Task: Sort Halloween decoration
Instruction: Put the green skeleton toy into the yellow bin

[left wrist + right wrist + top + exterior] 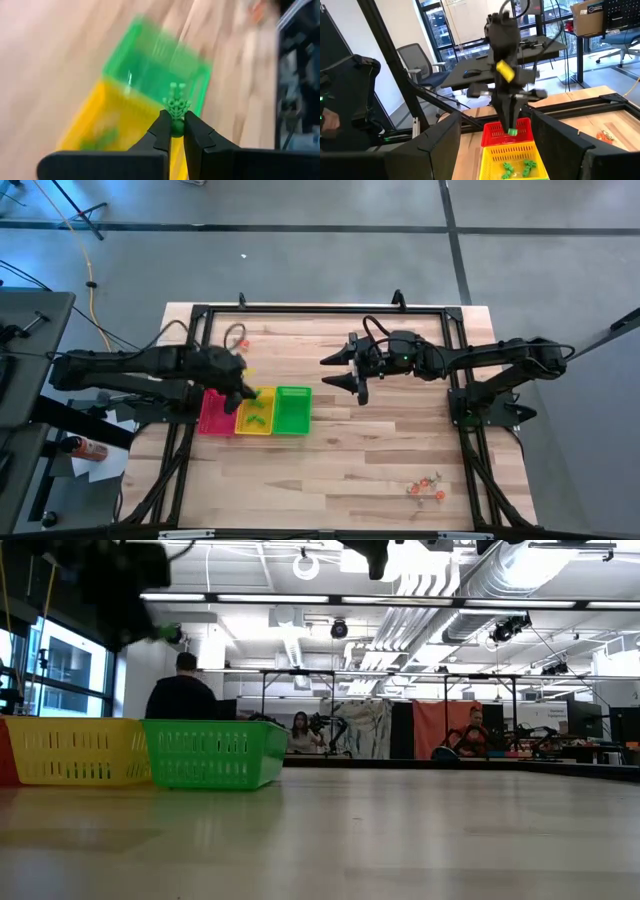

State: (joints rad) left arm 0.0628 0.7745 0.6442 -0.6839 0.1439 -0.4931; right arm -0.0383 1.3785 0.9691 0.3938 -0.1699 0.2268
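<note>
Green trinket (176,107), small, with upright prongs: pinched between the nearly closed fingers (161,134) of the left gripper (173,131), held above the yellow tray (254,412) beside the green tray (293,409), with further green trinkets (516,169) lying in the yellow tray and a few orange trinkets (426,487) loose on the tabletop (340,470) near its front right corner. Left arm reaches in from the left side over the red tray (214,416), its gripper pointing downward. Right gripper (340,371): fingers spread wide and holding nothing, raised over the tabletop's middle, well apart from the trays and facing them.
</note>
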